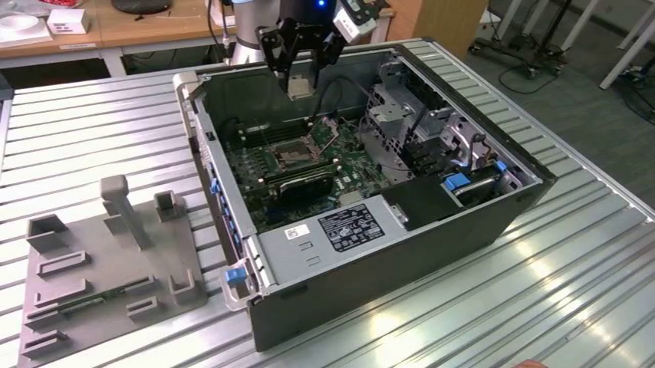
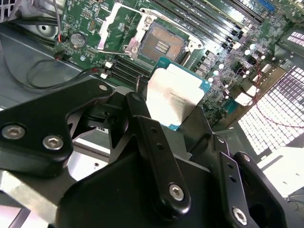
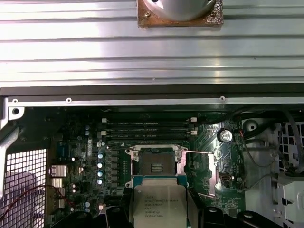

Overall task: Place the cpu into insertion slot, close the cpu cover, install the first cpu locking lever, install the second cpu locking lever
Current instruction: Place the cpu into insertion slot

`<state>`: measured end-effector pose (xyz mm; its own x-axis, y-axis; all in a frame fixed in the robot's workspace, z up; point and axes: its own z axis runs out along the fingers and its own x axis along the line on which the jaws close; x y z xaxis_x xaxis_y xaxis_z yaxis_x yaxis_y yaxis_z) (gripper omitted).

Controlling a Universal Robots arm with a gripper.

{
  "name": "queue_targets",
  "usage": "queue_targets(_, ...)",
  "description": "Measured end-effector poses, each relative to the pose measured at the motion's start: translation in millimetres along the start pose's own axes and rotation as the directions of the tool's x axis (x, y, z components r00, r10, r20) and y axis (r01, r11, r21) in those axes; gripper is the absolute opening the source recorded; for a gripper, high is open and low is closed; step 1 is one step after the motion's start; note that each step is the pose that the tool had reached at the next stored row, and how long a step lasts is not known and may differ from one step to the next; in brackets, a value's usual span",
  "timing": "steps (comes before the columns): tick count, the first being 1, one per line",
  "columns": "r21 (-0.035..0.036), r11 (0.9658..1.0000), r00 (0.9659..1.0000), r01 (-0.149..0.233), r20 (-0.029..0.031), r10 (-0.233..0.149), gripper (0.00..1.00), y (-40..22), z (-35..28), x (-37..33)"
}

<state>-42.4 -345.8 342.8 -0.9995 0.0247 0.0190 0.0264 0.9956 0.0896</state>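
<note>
Fingers (image 2: 142,118) clamped on 2 edges of the cpu (image 2: 175,95), open insertion slot (image 2: 161,45) below them, well apart from the chip

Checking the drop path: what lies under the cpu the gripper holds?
The cpu, clamped in the gripper, hangs over the motherboard. The open socket shows just past its edge; the board patch directly behind the chip is covered.

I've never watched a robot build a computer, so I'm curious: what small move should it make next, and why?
Probably ease the cpu down over the socket: the gripper holds it well above the motherboard, and the socket's contacts lie bare.
</note>
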Motion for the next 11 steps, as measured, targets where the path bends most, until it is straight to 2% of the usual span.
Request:
queue_targets(3,0.0002,1.0000,1.0000,0.000,-0.0001,0.000,0.54,-0.3,2.6,0.0)
queue_targets(8,0.0002,1.0000,1.0000,0.000,-0.0001,0.000,0.54,-1.2,12.6,1.1)
queue_targets(11,0.0005,1.0000,1.0000,0.000,-0.0002,0.000,0.54,-1.3,13.7,1.2)
